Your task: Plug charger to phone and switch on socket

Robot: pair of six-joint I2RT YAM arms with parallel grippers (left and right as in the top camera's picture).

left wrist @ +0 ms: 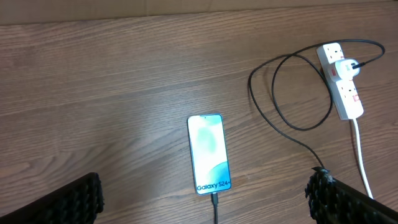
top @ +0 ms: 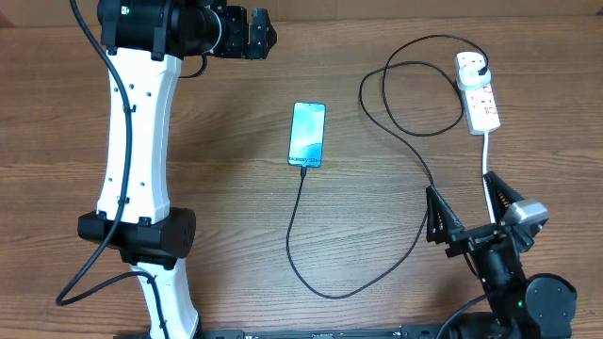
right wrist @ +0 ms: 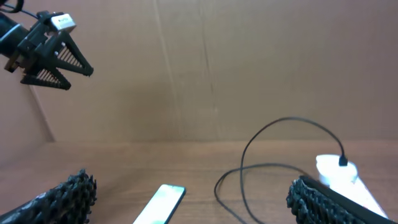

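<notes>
Left fingers (left wrist: 74, 202): spread to full width, nothing between them; raised over the far side of the counter (top: 236, 188), left of centre. Right fingers (top: 437, 218): likewise fully apart and empty, raised over the near right, straddling the white cord (top: 487, 155), with the charger running just beside one of them.

Phone (top: 307, 134): flat at mid-counter, screen lit, text end toward the robot. Charger (top: 289, 240): tip apparently seated in that end of the phone, then a slack curve across the near counter, up past the right fingers, one loose loop, white plug in the far end of the socket (top: 480, 99). Socket: far right, well apart from the phone. Switch position: not readable here; judged the outstanding step.

Hazards:
- Slack cable snagged by the right fingers on a move toward the socket. Likely result: tip pulled out or phone dragged.
- Light block skidding or tilting under an off-centre push on a smooth surface.
- Wrong rocker pressed, given small red switches close together and broad tips.
- Cord caught under the fingers, tugging the block askew.

Materials:
- Fingers: black, triangular, ribbed faces.
- Counter: smooth wood-grain surface.
- Phone: slim slab, rounded corners, pale blue.
- Charger: thin, limp, black.
- Socket: hard-looking white oblong, red markings.
- Cord: thick, white, seemingly stiffer.
</notes>
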